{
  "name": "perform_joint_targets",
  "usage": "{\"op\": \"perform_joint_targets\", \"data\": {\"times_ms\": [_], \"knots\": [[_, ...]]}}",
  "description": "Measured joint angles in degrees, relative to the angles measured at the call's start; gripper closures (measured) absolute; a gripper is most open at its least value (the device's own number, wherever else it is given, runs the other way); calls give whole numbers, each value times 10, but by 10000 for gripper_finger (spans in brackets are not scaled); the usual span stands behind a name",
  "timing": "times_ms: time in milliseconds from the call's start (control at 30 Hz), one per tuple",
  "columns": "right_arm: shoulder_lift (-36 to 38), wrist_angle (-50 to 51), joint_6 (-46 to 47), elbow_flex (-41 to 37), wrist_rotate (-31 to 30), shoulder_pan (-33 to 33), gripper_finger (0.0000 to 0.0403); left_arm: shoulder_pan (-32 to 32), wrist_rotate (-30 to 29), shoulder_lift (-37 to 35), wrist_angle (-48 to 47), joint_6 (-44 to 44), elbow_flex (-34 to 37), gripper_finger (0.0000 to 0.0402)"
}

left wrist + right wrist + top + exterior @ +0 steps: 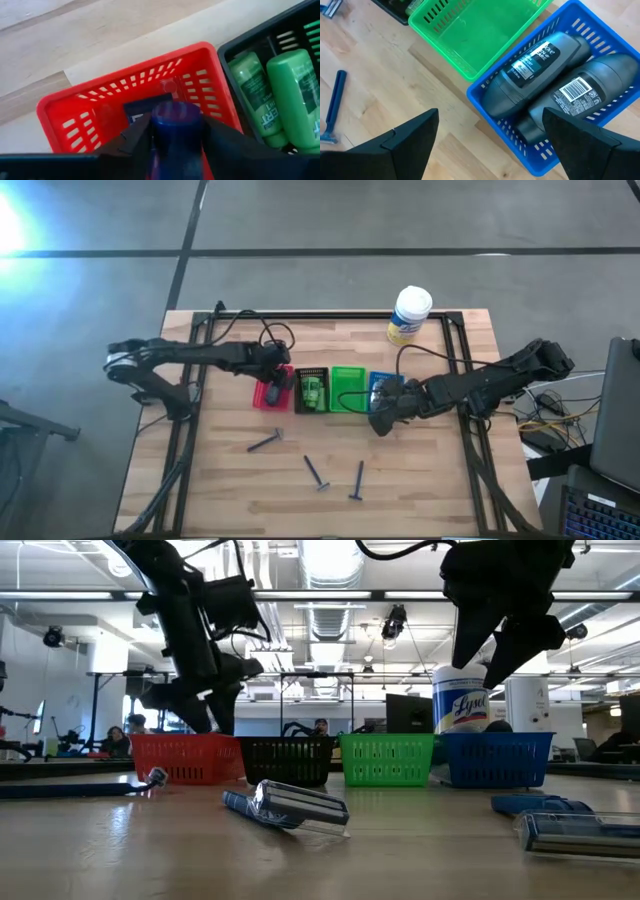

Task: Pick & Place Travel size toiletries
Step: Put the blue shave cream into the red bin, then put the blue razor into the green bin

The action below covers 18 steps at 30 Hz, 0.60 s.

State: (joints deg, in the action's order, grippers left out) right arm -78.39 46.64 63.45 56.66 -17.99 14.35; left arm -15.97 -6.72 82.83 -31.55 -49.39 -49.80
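Observation:
My left gripper is over the red tray, opening around a small dark blue tube. Another dark item lies on the red tray's floor. My right gripper is open and empty at the near side of the blue tray, which holds at least three grey bottles. The black tray holds green bottles. The green tray has nothing in it. Three dark T-shaped razors lie on the table nearer the front. My left gripper is letting go of the dark blue tube between its two fingers, which come from above and point down into the red tray. The tube's rounded end sticks out past the fingertips. Whether it touches the tray floor, I cannot tell.
A big white canister with a yellow label stands at the table's far edge behind the trays. The four trays stand in a row across the table's middle. A black frame runs along the table's edges. Cables lie behind the trays.

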Motion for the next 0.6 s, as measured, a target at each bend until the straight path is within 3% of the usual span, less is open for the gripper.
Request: {"op": "perform_joint_targets", "data": {"times_ms": [267, 367, 500, 600], "knots": [[0, 7, -18, 0, 0, 0, 66, 5, 1, -40, -16, 10, 0, 179], [0, 13, -23, 0, 1, 0, 70, 26, 43, -75, -14, 55, -7, 175], [0, 13, -42, -1, 14, 0, 71, 104, 129, -117, -15, 159, -16, 181], [0, 13, -53, -2, 15, 0, 65, 203, 132, -126, -28, 215, -17, 185]]}}
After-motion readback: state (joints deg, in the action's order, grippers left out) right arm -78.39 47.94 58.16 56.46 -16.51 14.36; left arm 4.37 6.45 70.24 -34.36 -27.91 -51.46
